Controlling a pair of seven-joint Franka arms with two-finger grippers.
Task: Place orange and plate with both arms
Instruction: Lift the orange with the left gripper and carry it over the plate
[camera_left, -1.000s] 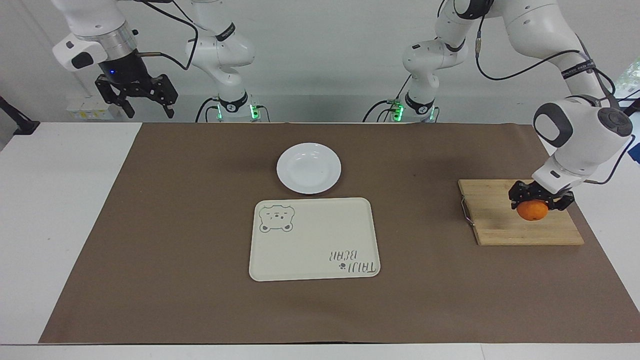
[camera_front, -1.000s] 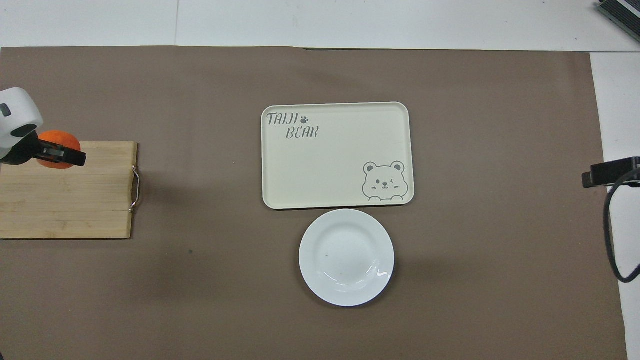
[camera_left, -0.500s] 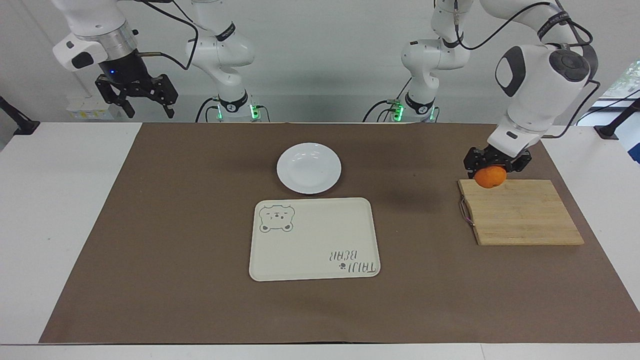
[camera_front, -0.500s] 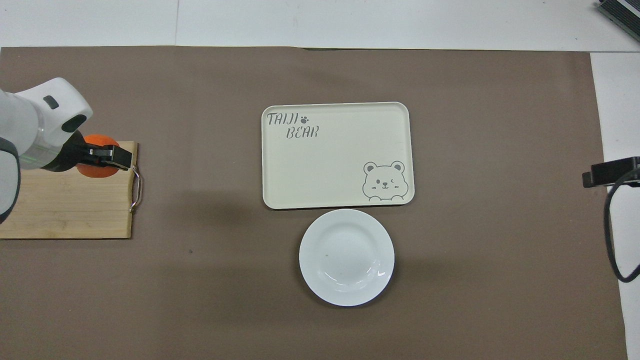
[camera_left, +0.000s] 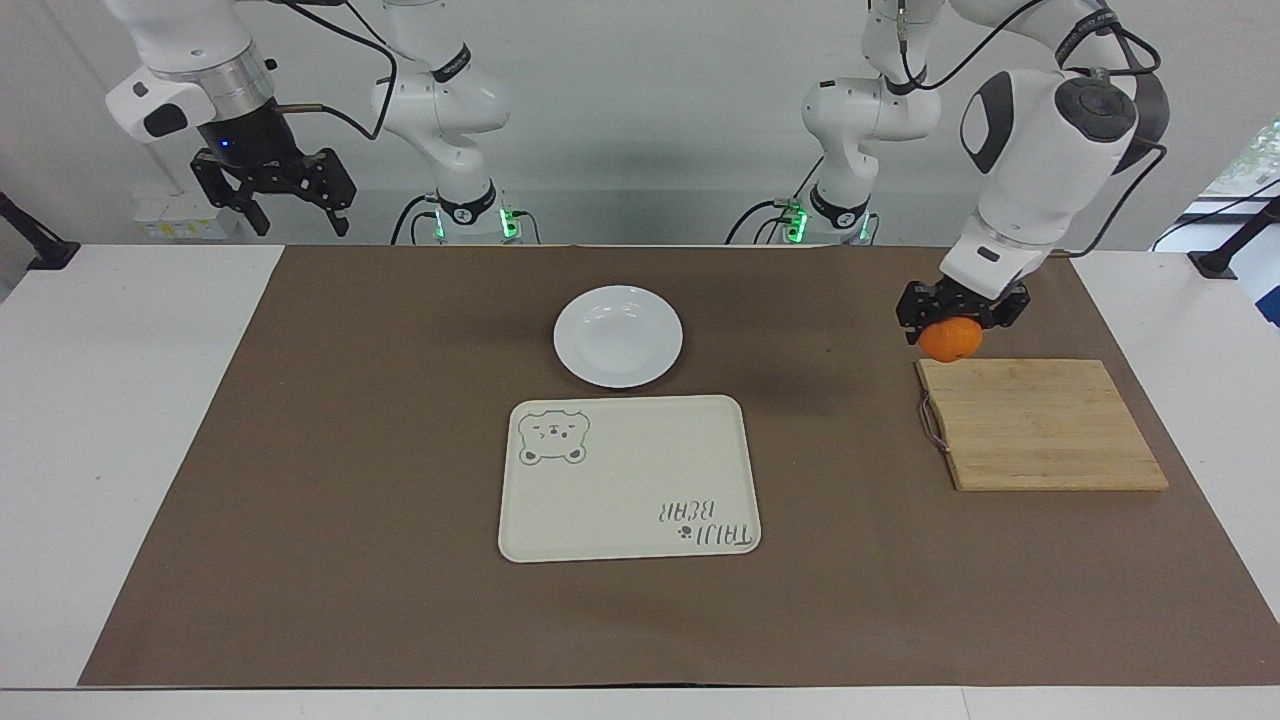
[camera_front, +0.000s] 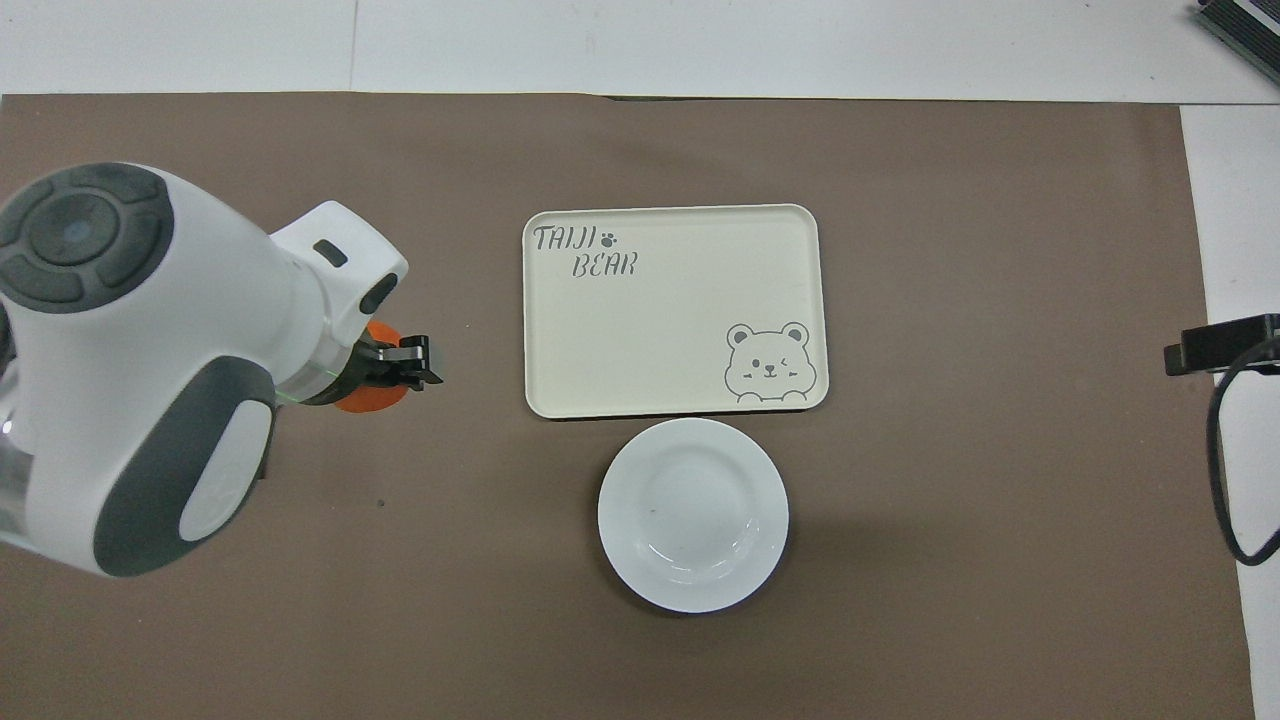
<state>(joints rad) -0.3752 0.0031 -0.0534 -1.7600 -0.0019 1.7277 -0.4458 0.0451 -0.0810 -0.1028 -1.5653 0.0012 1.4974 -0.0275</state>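
The orange (camera_left: 950, 340) sits pinched in my left gripper (camera_left: 953, 322), my fingers closed tight on it from above, raised in the air at the right of the facing view, over the brown mat (camera_left: 400, 600) just off the cutting board (camera_left: 1040, 425)'s upper left corner. In the overhead view only a sliver of the orange (camera_front: 368, 398) peeks out under my wrist, left of centre in the frame.

The plate (camera_left: 618, 336) lies bare near the middle of the facing view, a little above centre, close above the cream bear tray (camera_left: 628, 478), which fills the centre, apart from it by a thin strip of mat. The plate is well apart from the orange.

My right gripper (camera_left: 285, 215) waits at the upper left of the facing view, high up, its fingers spread wide and holding nothing.
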